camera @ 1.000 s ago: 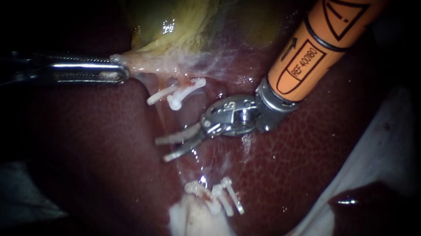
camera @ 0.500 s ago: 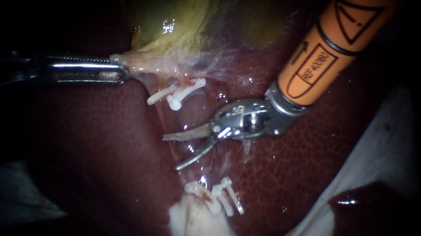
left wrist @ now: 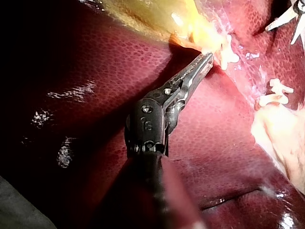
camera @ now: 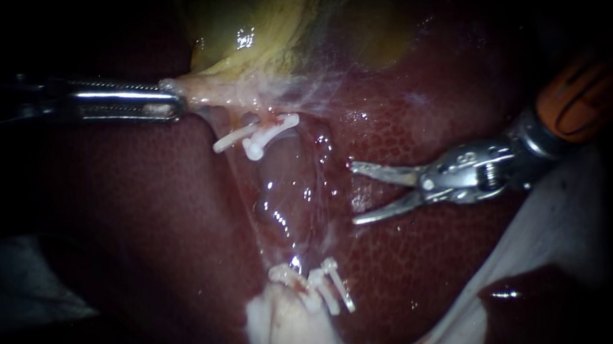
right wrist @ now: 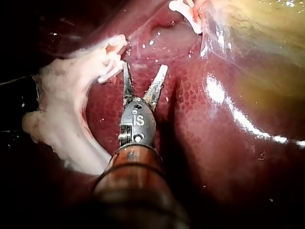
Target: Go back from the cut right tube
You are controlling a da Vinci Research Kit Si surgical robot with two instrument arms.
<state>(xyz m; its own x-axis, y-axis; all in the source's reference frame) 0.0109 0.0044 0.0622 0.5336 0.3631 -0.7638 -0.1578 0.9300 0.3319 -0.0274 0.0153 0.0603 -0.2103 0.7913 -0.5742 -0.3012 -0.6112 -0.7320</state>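
Liver (camera: 152, 218) backs everything; right tool (camera: 356, 193), spread and empty, sits beside the cut tube (camera: 280, 193): retreat in hand, next draw straight out. Left tool (camera: 171, 105) pinches gallbladder (camera: 261, 37).

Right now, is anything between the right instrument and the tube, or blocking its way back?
Nothing visible. The right instrument, jaws open, sits over bare liver, apart from the tube and clips. The path back along its shaft looks clear.
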